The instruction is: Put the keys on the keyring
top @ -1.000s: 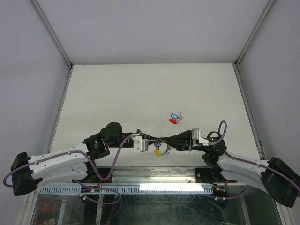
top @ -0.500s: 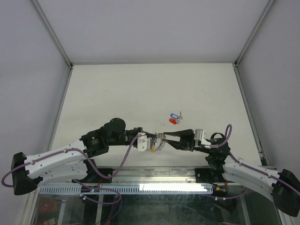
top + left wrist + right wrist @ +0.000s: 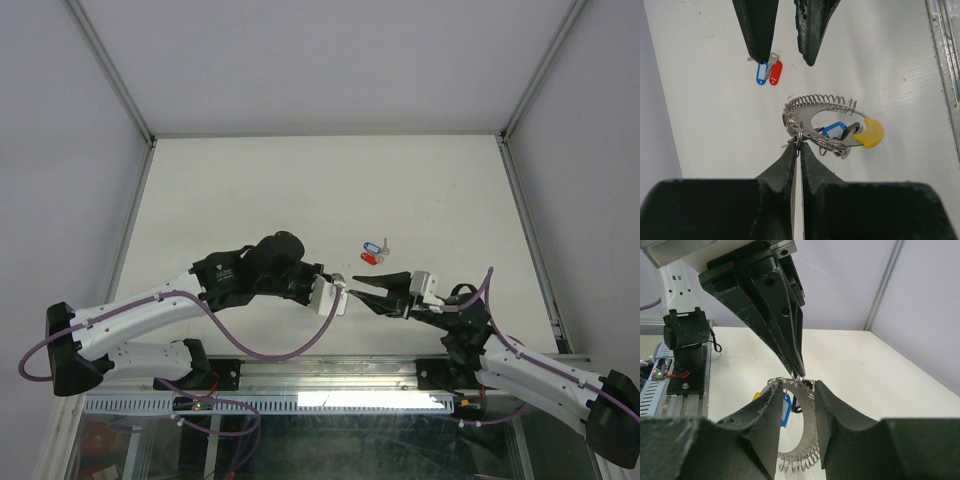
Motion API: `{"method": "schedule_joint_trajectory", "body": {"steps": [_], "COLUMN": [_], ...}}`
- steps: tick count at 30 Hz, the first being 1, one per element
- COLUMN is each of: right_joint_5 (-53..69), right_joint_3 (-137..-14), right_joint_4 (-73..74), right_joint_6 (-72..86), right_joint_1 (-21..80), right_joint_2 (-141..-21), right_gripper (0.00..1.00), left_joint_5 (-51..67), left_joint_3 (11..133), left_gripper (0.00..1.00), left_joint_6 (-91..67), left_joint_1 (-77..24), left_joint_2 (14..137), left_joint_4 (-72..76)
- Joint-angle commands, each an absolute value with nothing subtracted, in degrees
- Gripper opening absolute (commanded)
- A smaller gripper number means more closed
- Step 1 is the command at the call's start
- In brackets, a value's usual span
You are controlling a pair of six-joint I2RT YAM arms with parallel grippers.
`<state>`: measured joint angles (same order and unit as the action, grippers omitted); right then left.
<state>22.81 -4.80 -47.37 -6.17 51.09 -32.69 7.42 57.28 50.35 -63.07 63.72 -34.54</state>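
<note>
The keyring (image 3: 826, 106), a silvery beaded ring with a yellow arc (image 3: 867, 134), hangs in the air. It carries a blue-tagged key (image 3: 834, 131) and a black-tagged one (image 3: 852, 127). My left gripper (image 3: 797, 146) is shut on a small ring at the keyring's edge. My right gripper (image 3: 797, 385) is open, its fingers (image 3: 762, 415) pointing towards the keyring (image 3: 807, 440) but stopping short of it. Two loose keys, blue-tagged (image 3: 761, 74) and red-tagged (image 3: 775, 73), lie on the table (image 3: 300, 190); they also show in the top view (image 3: 372, 252). The grippers face each other at the near middle (image 3: 350, 292).
A metal rail (image 3: 330, 372) runs along the table's near edge, in front of both grippers. White walls with aluminium posts (image 3: 130, 100) close in the table at the left, right and back. The left arm's purple cable (image 3: 300, 345) loops below its wrist.
My left arm has swung forward and right, carrying the keyring away from the near rail. My right gripper has come forward a little to face it; the loose keys have not moved.
</note>
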Motion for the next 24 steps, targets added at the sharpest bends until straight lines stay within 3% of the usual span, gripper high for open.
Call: {"method": "schedule_joint_trajectory", "body": {"steps": [1,14,24], "right_joint_5": [19.93,19.01,18.10], "right_joint_3": [-4.53,-3.08,-1.96], "right_joint_4": [-48.65,-49.00,-51.09], "right_joint_6": [-6.99,-5.65,-4.21], "right_joint_1": [51.15,51.15,51.15], "right_joint_2": [-33.26,-36.23,-38.90], "right_gripper": [0.34,0.34,0.34], "left_joint_5": [5.22,-4.20,-17.80], "left_joint_3": [63.54,75.82,85.14], "left_gripper": [0.00,0.00,0.00], "left_joint_6": [54.83,56.97,55.62], "left_joint_1": [-63.55,-63.63,-64.67], "left_joint_2": [64.97,74.75,85.16], "left_joint_4": [-40.74,-57.40,-71.05]}}
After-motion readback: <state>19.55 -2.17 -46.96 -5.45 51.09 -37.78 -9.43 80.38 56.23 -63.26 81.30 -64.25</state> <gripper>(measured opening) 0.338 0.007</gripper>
